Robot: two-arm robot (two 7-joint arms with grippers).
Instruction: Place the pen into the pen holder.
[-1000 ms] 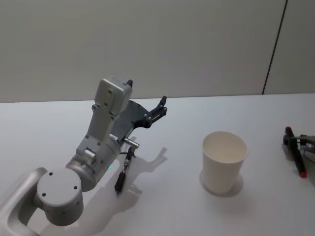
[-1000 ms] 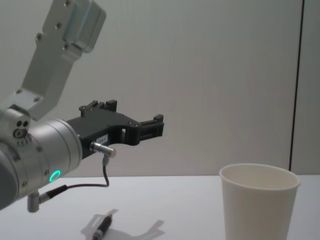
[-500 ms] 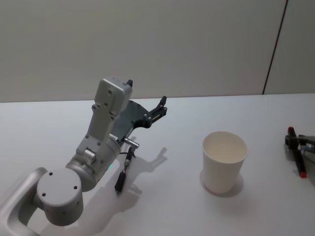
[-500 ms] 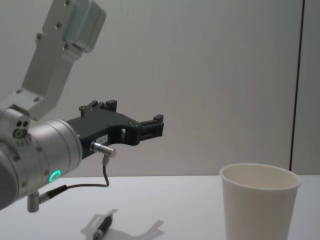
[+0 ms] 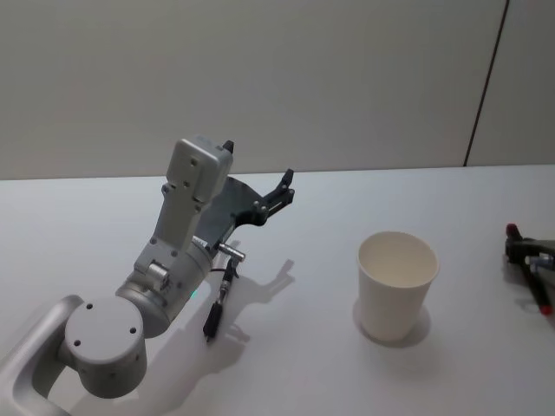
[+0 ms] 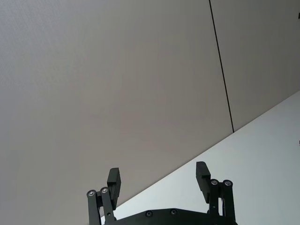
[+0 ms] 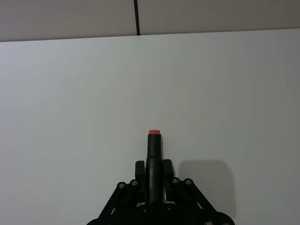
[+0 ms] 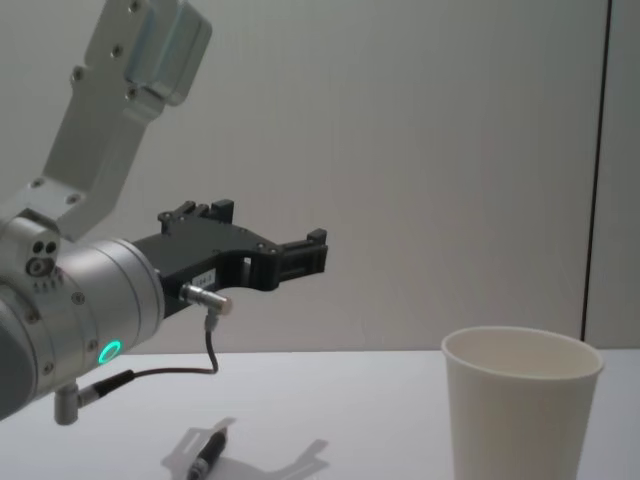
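Note:
The pen holder (image 5: 397, 286) is an off-white paper cup standing upright on the white table, right of centre; it is also in the chest view (image 8: 520, 410). The pen (image 7: 154, 145) is black with a red end. My right gripper (image 7: 154, 166) is shut on it, red end pointing out past the fingertips. In the head view that gripper (image 5: 531, 256) and the pen (image 5: 546, 305) sit low over the table at the right edge, well right of the cup. My left gripper (image 5: 288, 186) hangs open and empty, raised left of the cup (image 6: 158, 173) (image 8: 318, 252).
The left arm's big grey joints (image 5: 104, 347) fill the near left of the table. A short dark cylinder (image 8: 205, 455) lies in the arm's shadow below the left gripper. Bare white tabletop (image 5: 295, 364) stretches between the arm and the cup. A grey wall stands behind.
My right gripper, with the pen, has stayed at the right edge of the head view. The left arm and the cup have stayed put.

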